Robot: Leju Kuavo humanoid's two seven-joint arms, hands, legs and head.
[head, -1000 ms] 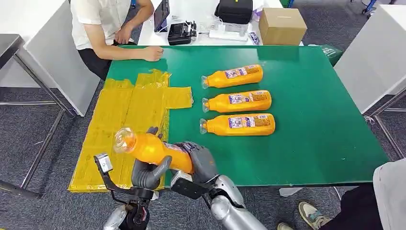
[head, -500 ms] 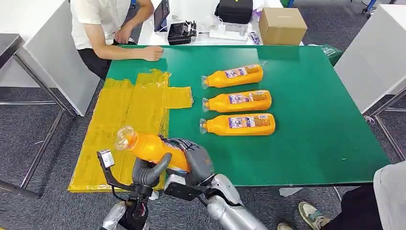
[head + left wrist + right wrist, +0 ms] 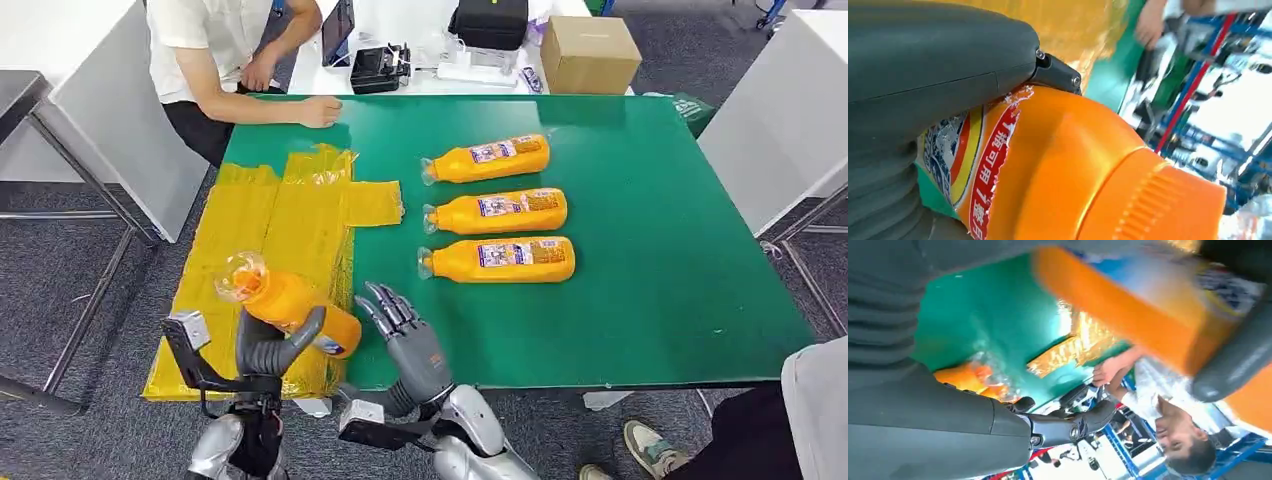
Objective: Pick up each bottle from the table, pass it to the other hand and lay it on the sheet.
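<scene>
My left hand (image 3: 272,347) grips an orange bottle (image 3: 288,303) above the near end of the yellow sheet (image 3: 270,240), cap end pointing away to the left. The left wrist view has the same orange bottle (image 3: 1068,170) close up under the left hand's thumb (image 3: 938,65). My right hand (image 3: 408,335) stands open just to the right of the bottle, fingers spread and apart from it. The right wrist view catches that bottle (image 3: 1143,315) blurred beyond my right hand (image 3: 998,430). Three more orange bottles (image 3: 497,260) lie in a row on the green table (image 3: 650,240).
A person sits at the far left corner with a hand (image 3: 318,111) resting on the table. A cardboard box (image 3: 588,53) and electronics stand on a white table behind. Another person's legs (image 3: 760,440) show at the near right corner.
My right hand has let go of the bottle and opened. The left hand has carried the bottle leftward, over the near part of the sheet.
</scene>
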